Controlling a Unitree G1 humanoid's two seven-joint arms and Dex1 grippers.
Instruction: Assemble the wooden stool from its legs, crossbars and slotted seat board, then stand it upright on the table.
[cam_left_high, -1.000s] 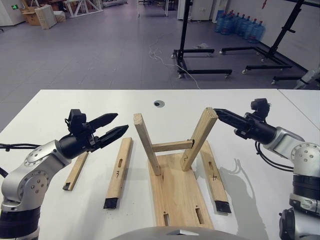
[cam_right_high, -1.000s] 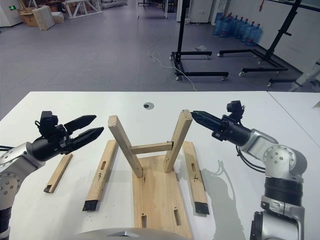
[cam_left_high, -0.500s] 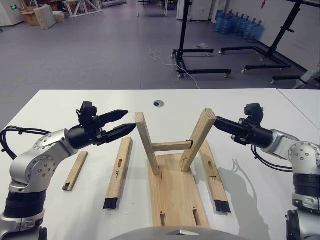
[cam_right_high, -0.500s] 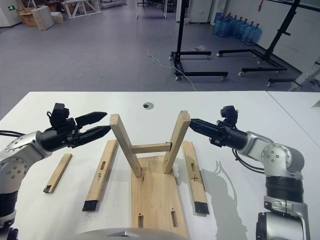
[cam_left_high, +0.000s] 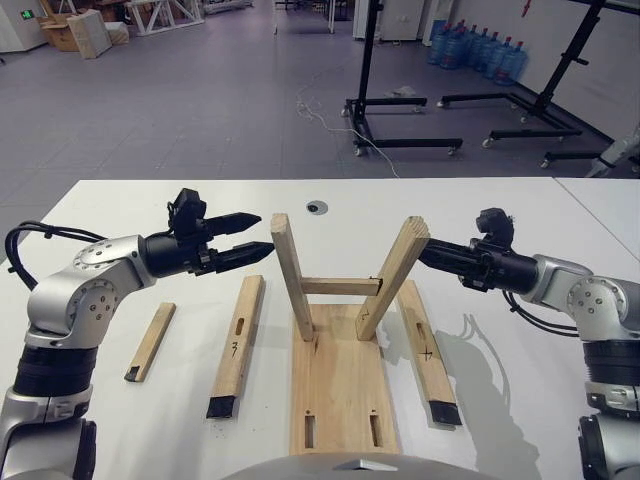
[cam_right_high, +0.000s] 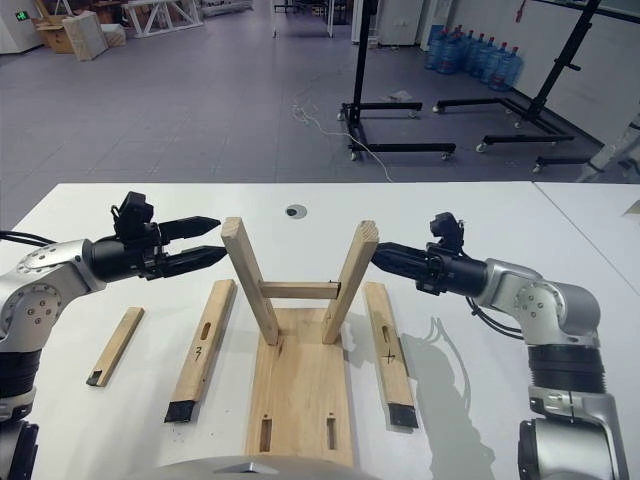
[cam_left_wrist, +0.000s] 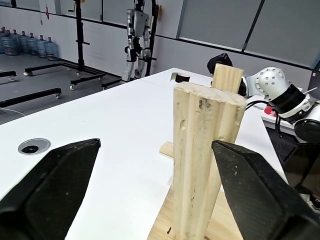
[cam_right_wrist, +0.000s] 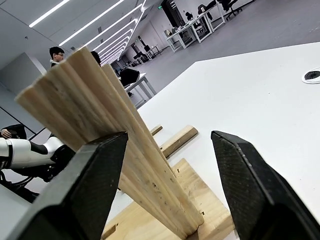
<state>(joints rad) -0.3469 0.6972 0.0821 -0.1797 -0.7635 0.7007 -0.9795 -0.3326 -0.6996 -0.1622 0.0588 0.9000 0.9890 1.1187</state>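
**Operator:** Where are my edges?

**Spotter:** Your table (cam_left_high: 480, 210) is wide. Its far edge lies well beyond the stool parts, and its left edge slants off well left of them. On the right it meets a second tabletop (cam_left_high: 610, 200), past your right arm. The board (cam_left_high: 340, 390) lies flat in the middle, running near to far, with its slotted end close to the near side.

**Operator:** What's standing?

**Spotter:** Two legs rise from the board's far end, tilted apart in a V. You have the left leg (cam_left_high: 292, 280) and the right leg (cam_left_high: 390, 285).

**Operator:** And lying down?

**Spotter:** The left loose leg (cam_left_high: 237, 345) lies flat, with a strip of tabletop between it and the board. The right loose leg (cam_left_high: 427, 355) lies just beside the board's right edge, its far end behind the right leg's foot.

**Operator:** My grippers?

**Spotter:** Your left gripper (cam_left_high: 266, 232) hangs at the top of the left leg, on its left side. Its fingers are spread, with the leg's top between them in the wrist view. Your right gripper (cam_left_high: 428, 252) mirrors it at the top of the right leg, fingers also spread, but with one finger in front of the wood. I cannot tell whether either one is touching.

**Operator:** Small pieces?

**Spotter:** The bar (cam_left_high: 340, 286) spans level between the standing legs, about halfway up. The loose bar (cam_left_high: 150, 340) lies left of the left loose leg, under your left forearm and well in from the left edge. The hole (cam_left_high: 318, 207) sits between the legs' tops and the far edge.
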